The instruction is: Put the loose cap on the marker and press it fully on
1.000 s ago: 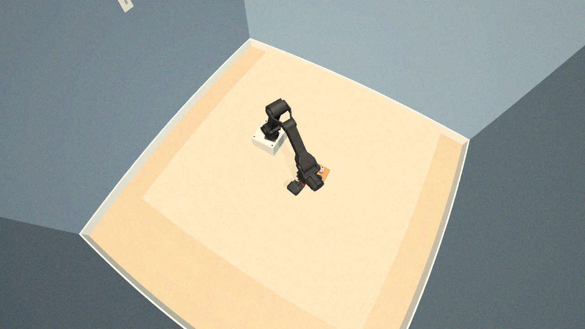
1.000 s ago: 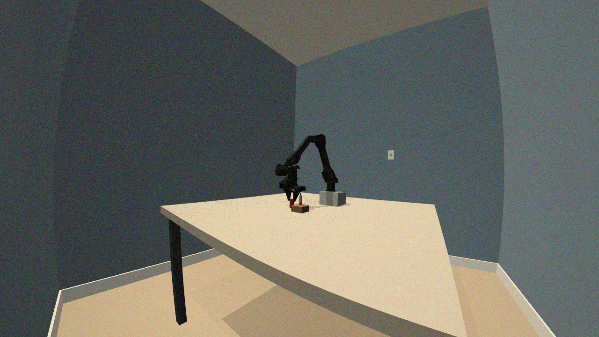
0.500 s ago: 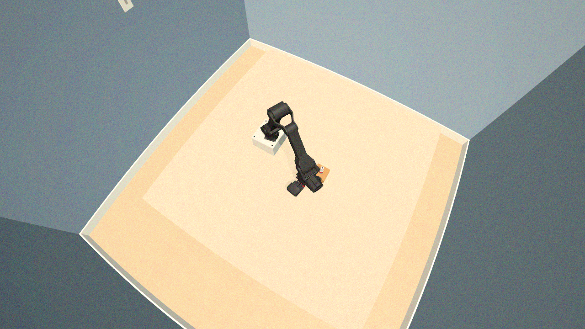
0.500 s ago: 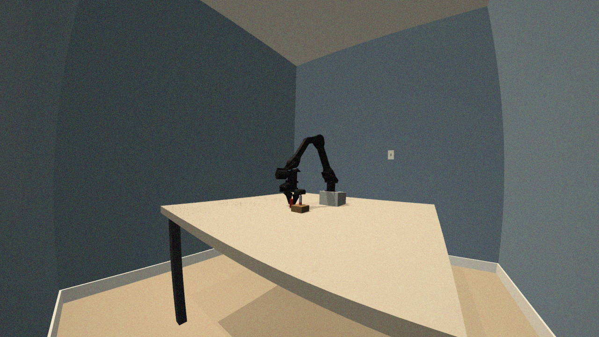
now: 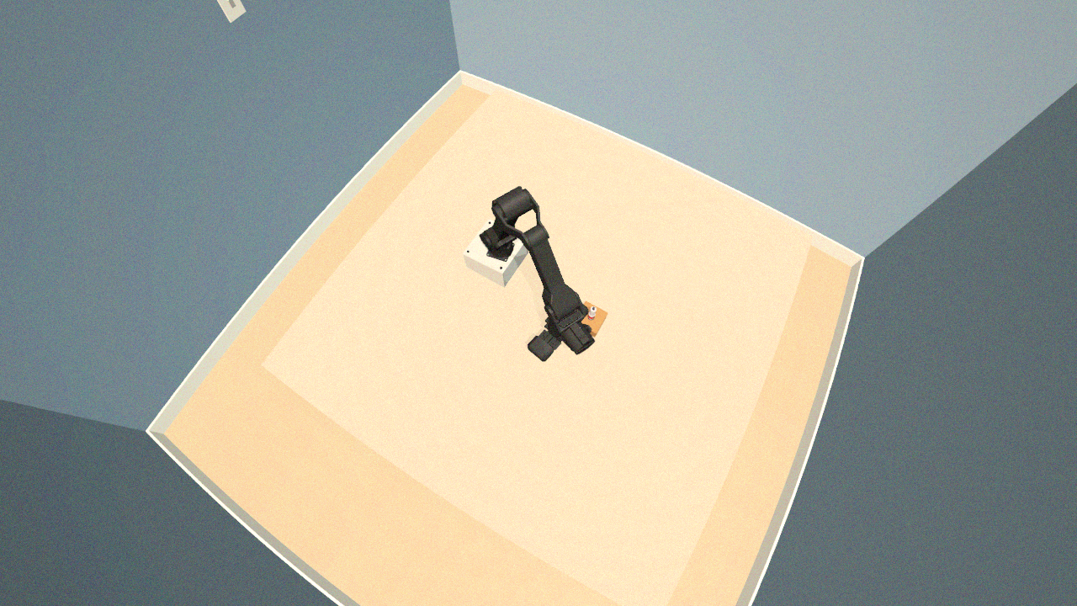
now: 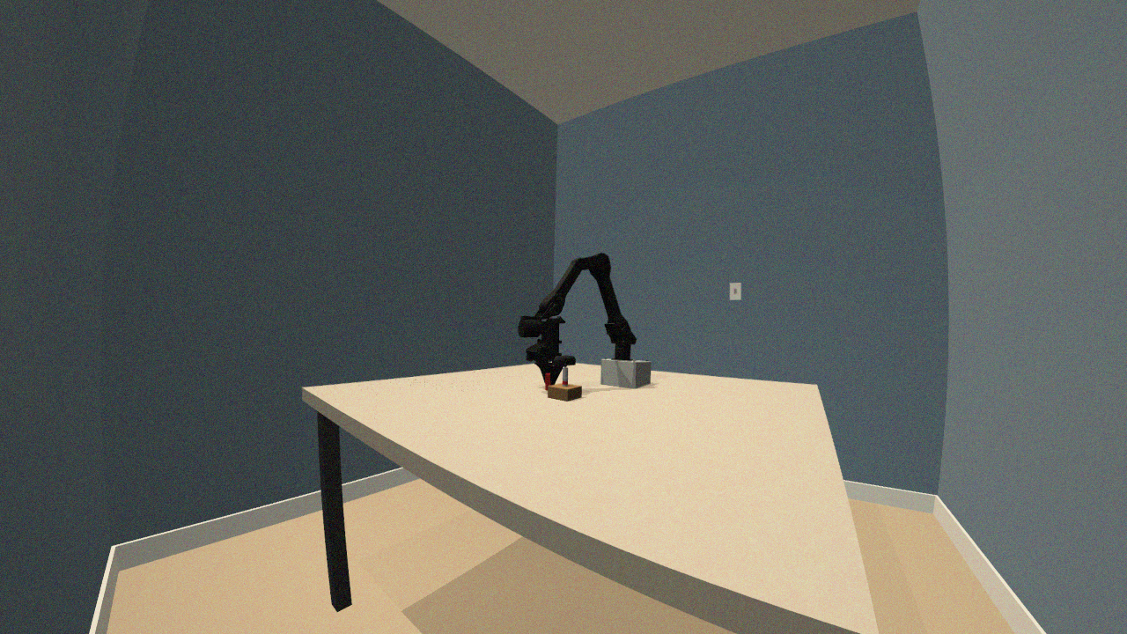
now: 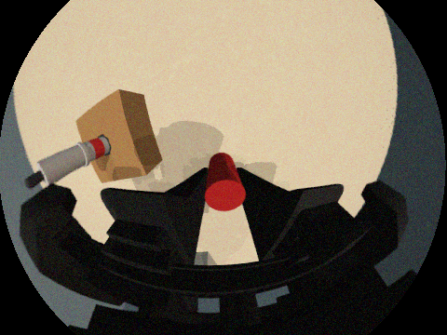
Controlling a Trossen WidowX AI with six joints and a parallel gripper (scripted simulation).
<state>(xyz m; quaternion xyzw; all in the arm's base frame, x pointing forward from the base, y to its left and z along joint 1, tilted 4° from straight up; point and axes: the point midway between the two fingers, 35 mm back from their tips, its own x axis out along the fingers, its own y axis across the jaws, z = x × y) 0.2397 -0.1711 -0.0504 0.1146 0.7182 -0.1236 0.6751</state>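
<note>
Wrist view: black pincer (image 7: 225, 193) clenched on the small red cylindrical cap (image 7: 223, 182), upright, low over the counter (image 7: 249, 37). Grey upright marker (image 7: 69, 160) in its tan wooden holder block (image 7: 127, 130) stands just left.

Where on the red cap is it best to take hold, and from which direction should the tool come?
Grip the red cap on its round side wall, about mid-height, coming straight down from above. It stands upright on the table, so its curved sides are free all around. The tool is already shut on it this way, one finger on each side, apart from the marker in its holder block.
</note>
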